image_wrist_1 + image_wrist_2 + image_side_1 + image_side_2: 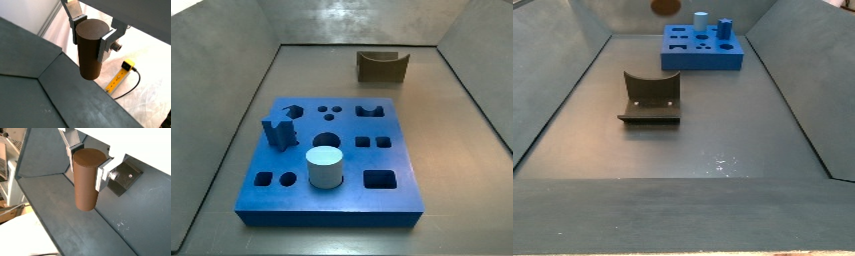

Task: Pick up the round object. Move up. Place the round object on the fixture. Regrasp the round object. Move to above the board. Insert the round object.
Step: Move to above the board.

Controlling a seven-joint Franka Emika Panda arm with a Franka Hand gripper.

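Round object point(89, 47) is gripped near its upper end between the gripper's point(89, 159) closed fingers point(107, 44), raised clear of the floor. Fixture point(651, 97) and board point(334, 157) are seen below, well apart.

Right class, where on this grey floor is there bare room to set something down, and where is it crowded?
Free: the grey floor on the camera side of the dark notched fixture, and the strip between it and the blue holed board. Crowded: the board top, with the pale cylinder and dark blue upright piece. The gripper holds the brown cylinder peg.
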